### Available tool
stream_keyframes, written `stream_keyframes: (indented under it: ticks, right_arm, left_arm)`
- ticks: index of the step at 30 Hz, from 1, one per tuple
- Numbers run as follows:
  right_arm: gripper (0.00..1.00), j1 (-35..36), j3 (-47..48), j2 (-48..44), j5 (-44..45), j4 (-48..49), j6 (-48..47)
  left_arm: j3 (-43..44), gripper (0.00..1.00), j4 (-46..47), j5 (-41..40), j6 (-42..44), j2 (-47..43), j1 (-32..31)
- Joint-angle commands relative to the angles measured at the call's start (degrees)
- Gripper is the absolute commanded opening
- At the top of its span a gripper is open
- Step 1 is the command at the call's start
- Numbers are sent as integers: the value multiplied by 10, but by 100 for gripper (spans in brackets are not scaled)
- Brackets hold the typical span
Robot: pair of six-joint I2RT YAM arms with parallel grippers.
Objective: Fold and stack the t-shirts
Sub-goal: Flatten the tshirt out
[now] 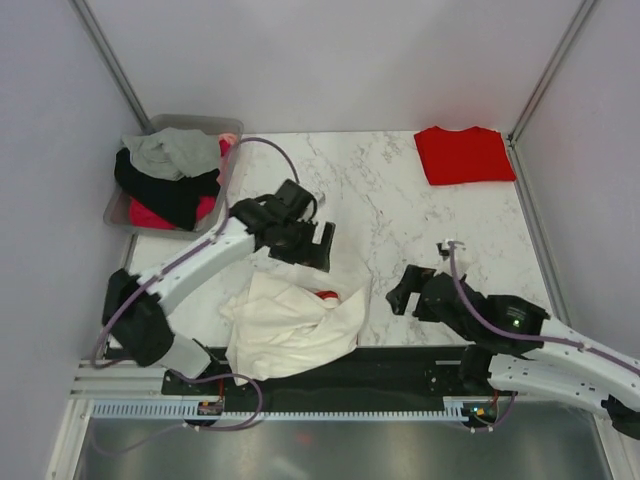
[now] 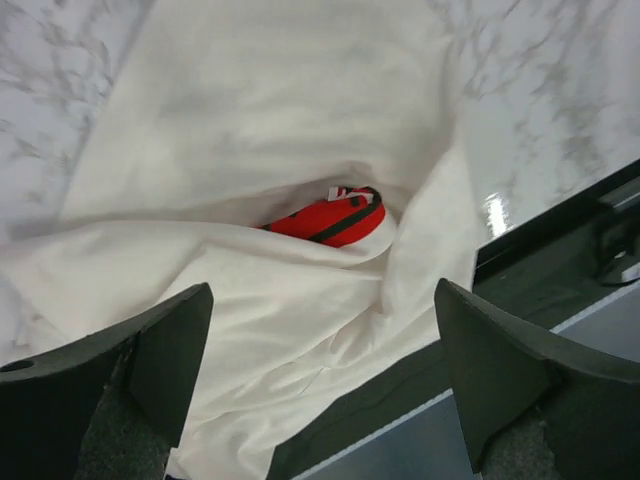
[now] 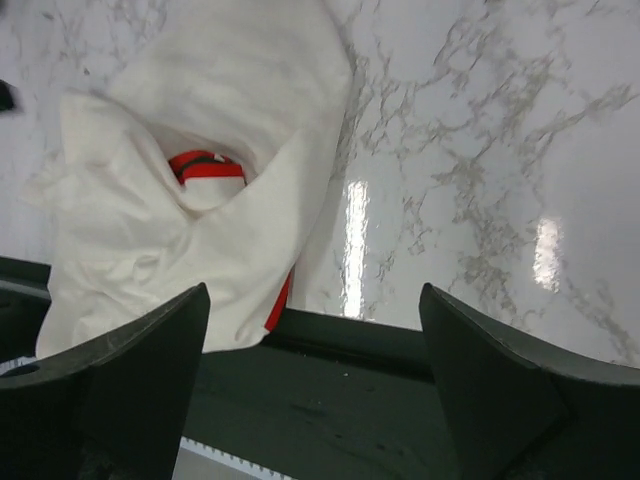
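Observation:
The cream-white t-shirt [image 1: 290,325] lies crumpled at the table's near edge and hangs partly over the black base strip. A bit of its red print [image 1: 326,296] shows in a fold; it also shows in the left wrist view [image 2: 335,217] and in the right wrist view [image 3: 205,167]. The red t-shirt [image 1: 463,154] lies folded at the far right corner. My left gripper [image 1: 318,245] is open and empty, well above the cream shirt's far part [image 2: 250,290]. My right gripper [image 1: 400,292] is open and empty, to the right of the shirt [image 3: 150,240].
A grey bin [image 1: 208,124] at the far left holds several other clothes: grey, black and pink. Metal frame posts [image 1: 112,60] stand at the back corners. The black base strip [image 1: 400,360] runs along the near edge.

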Motion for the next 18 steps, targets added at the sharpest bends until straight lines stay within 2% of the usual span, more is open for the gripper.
stream_keyframes:
  ticks: [1, 3, 6, 11, 13, 15, 17, 18]
  right_arm:
    - [93, 8, -48, 29, -95, 133, 23]
    - [91, 49, -64, 92, -119, 182, 44]
    - [94, 143, -40, 208, -64, 222, 67]
    - [97, 199, 38, 410, -70, 272, 68]
    - [94, 215, 56, 452, -61, 285, 79]
    - [83, 216, 47, 486, -54, 299, 91]
    - [68, 213, 36, 487, -31, 302, 102]
    - [56, 203, 22, 482, -27, 297, 103]
  left_arm:
    - [0, 99, 18, -44, -27, -143, 26]
    - [-41, 99, 17, -72, -27, -179, 46]
    - [-100, 98, 18, -92, -29, -254, 90]
    - [-203, 98, 32, -77, -45, -346, 138]
    - [-231, 98, 37, -62, -59, -353, 143]
    - [-267, 97, 54, -42, -67, -354, 143]
    - [-278, 96, 67, -35, -74, -352, 142]
    - [-275, 96, 67, -40, -77, -349, 143]
